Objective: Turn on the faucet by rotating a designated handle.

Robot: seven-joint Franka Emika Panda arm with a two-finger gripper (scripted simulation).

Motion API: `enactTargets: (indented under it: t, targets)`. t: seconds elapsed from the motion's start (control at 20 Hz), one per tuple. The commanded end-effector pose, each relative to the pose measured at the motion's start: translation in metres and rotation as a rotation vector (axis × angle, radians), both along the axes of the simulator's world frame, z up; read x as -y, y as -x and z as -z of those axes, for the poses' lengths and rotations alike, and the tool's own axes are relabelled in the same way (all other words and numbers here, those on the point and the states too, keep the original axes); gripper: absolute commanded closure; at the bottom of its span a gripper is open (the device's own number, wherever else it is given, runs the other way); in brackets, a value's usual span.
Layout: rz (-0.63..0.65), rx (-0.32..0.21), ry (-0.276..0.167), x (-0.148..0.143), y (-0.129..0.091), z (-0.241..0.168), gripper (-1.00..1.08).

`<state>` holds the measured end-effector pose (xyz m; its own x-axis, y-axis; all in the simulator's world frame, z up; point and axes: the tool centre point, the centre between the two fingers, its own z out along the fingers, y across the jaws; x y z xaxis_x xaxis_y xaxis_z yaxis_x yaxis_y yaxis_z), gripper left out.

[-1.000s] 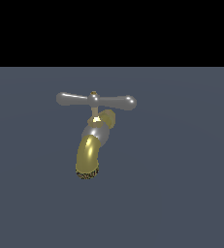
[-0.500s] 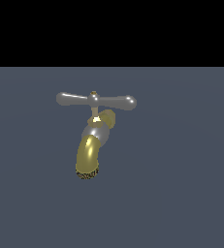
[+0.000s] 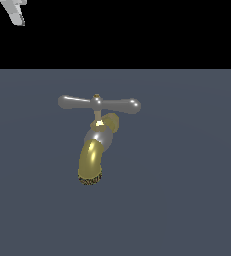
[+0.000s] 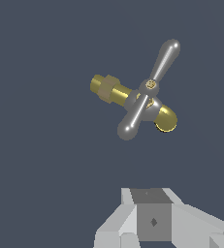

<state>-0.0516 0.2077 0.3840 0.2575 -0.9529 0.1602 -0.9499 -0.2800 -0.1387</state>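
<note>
my gripper [image 3: 14,12] shows only as a pale sliver in the top corner at the exterior view's left, high above and well apart from the faucet [image 3: 94,150]. in the wrist view my gripper's fingers show at the bottom edge, fingertips in frame, but i cannot tell whether the jaws are wide or narrow. nothing is held that i can see. the faucet stands on the dark grey floor [image 3: 187,200], its gold spout [image 3: 90,161] curving down to a rough rim. the handle [image 3: 99,103] lies across its top, level, two grey arms out from a gold-tipped hub [image 4: 151,85], untouched.
</note>
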Motion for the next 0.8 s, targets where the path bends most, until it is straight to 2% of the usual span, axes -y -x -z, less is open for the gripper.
enactTargets:
  t: [0.0, 0.35, 0.75]
  targets:
    - [0.069, -0.017, -0.022, 0.005, -0.017, 0.026, 1.08]
    - [0.261, -0.077, -0.084, 0.030, -0.056, 0.104, 1.08]
    - [0.415, -0.129, -0.137, 0.056, -0.078, 0.166, 1.08]
